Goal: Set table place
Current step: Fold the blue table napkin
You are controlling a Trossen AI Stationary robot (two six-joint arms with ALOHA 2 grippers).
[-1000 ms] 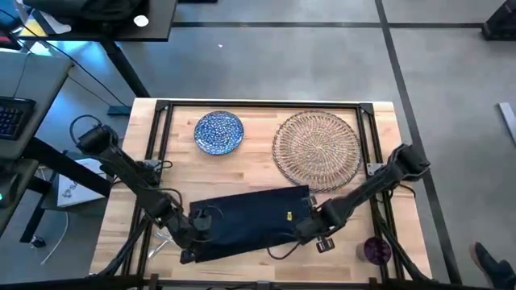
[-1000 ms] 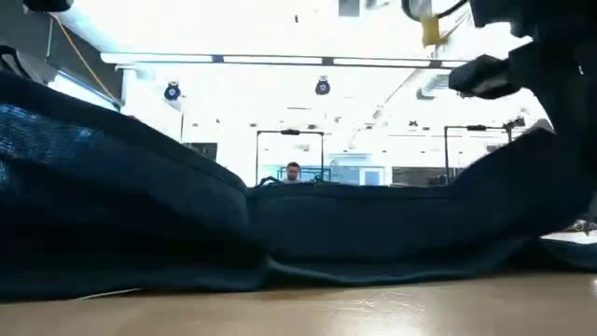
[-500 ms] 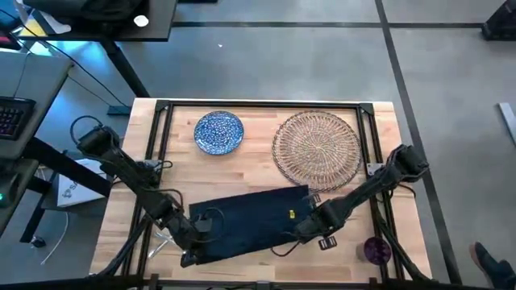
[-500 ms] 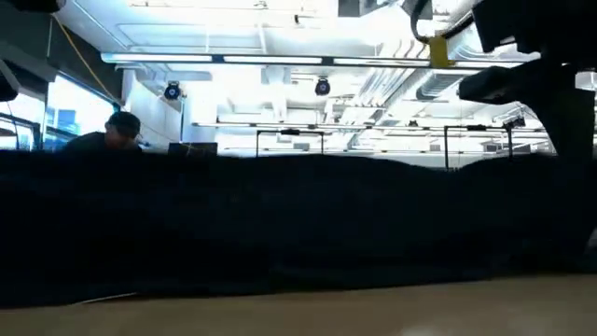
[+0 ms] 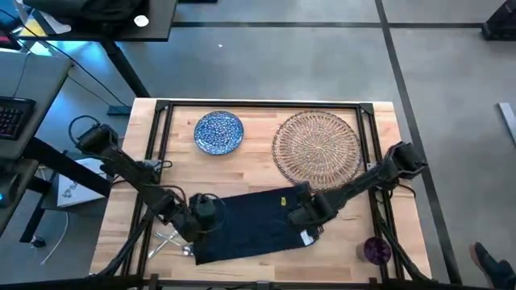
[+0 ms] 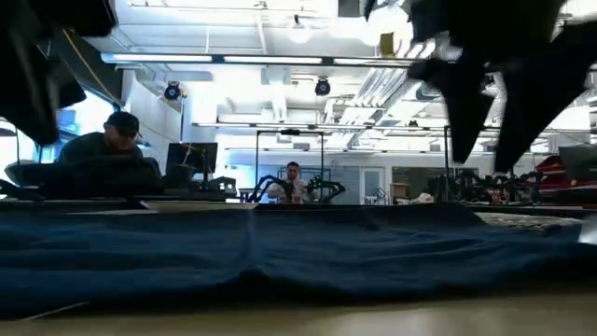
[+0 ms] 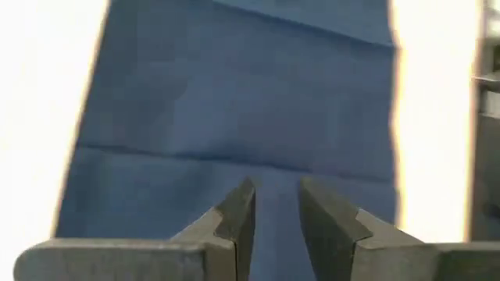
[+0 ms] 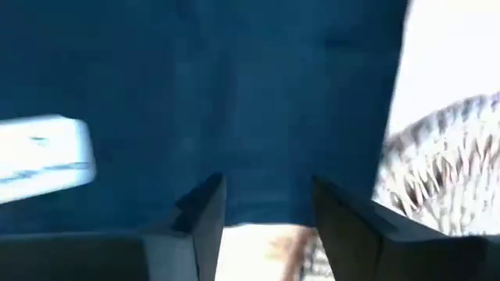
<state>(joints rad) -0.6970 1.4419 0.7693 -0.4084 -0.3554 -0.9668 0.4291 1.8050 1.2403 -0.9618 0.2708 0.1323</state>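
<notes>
Both claws have been lifted off the napkin (image 5: 250,225), which now lies flat on the counter (image 5: 258,165). Left claw (image 7: 275,212) and right claw (image 8: 266,204) are held open above it.

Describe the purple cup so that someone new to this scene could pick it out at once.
Start at the wooden table in the high view and go to its near right corner, past the woven placemat. The purple cup stands alone there, right of the navy napkin. It is the smallest round thing and the only purple one.
</notes>
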